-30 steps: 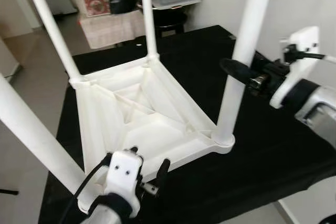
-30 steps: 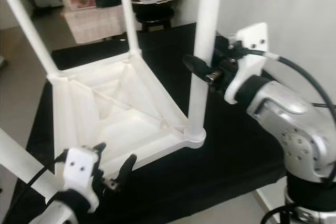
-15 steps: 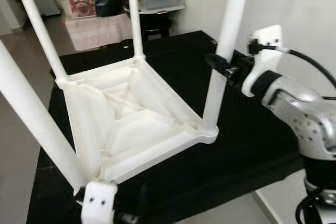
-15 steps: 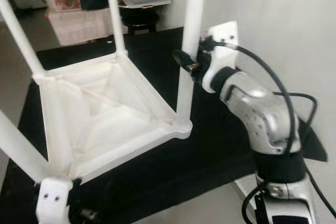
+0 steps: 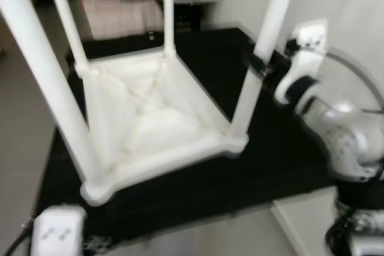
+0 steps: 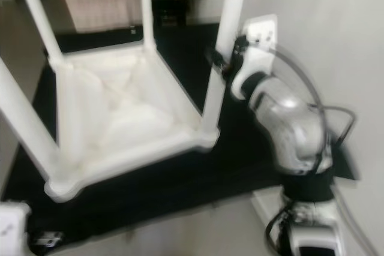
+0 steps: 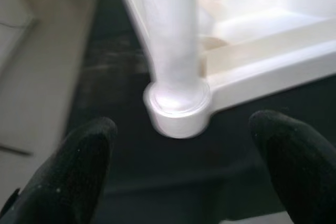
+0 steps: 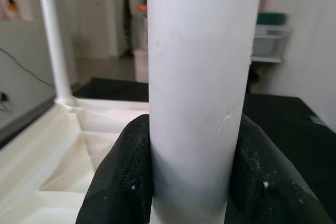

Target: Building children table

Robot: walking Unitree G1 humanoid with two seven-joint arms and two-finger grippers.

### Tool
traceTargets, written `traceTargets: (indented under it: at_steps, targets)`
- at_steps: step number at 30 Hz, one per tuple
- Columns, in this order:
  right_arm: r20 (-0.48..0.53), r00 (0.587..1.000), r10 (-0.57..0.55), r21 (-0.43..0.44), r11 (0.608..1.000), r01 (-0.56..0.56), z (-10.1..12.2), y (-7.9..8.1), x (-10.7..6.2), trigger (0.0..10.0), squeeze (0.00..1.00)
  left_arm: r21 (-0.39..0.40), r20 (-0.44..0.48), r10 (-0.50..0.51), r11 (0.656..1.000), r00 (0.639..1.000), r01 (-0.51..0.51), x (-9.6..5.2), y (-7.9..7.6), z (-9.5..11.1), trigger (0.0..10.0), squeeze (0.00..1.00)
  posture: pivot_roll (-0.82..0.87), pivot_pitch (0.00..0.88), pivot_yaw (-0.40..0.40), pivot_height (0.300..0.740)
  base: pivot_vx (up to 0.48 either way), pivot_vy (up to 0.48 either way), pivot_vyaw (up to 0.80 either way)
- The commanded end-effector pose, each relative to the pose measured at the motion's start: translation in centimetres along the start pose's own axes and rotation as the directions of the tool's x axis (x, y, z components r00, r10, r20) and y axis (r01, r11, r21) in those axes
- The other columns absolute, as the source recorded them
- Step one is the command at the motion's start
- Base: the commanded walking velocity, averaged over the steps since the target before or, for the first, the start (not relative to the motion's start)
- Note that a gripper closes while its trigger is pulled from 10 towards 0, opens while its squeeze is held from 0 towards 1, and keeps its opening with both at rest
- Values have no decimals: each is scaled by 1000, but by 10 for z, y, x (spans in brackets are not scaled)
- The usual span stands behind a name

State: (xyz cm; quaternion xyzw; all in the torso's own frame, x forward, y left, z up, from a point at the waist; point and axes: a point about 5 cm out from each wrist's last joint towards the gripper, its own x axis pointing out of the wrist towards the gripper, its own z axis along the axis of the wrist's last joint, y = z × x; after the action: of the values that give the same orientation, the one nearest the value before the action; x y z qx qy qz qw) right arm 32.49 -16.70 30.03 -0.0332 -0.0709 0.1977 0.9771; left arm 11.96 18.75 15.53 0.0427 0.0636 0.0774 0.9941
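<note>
Upturned table, legs seemingly vertical; right tool grasps one leg; left tool released.

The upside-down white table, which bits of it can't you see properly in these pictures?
- Leg tops: cut off by the upper edge of both eye views.
- Ribs inside the table underside: smeared by motion blur.
- Leg held by the right pincer: fingers cover its sides in the right wrist view.
- Leg socket ahead of the open left pincer: blurred.

1. A white plastic children's table lies upside down on a black cloth, its ribbed underside facing up.
2. Four round white legs stand up from its corners, each seated in a corner socket.
</note>
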Motion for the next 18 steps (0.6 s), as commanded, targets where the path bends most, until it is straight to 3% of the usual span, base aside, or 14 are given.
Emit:
traceTargets:
  at_steps: [1,9,13,18]
  targets:
    - [-167,981,95,42,995,-89,-36,17,4,10000,0,14,25,9,1000,1000,-9,4,3,4,10000,0,-26,122,-43,740,0,0,0]
    - [-124,983,135,32,991,-132,-27,23,5,10000,0,49,157,59,996,986,-68,30,19,20,10000,0,-44,121,-48,740,0,0,0]
    - [-129,982,135,28,991,-133,-27,23,4,10000,0,56,168,57,996,984,-67,35,21,21,10000,0,-49,119,-46,740,0,0,0]
    - [-132,983,128,22,992,-126,-27,22,3,10000,0,50,192,89,994,977,-100,53,29,20,10000,0,-57,118,-45,740,0,0,0]
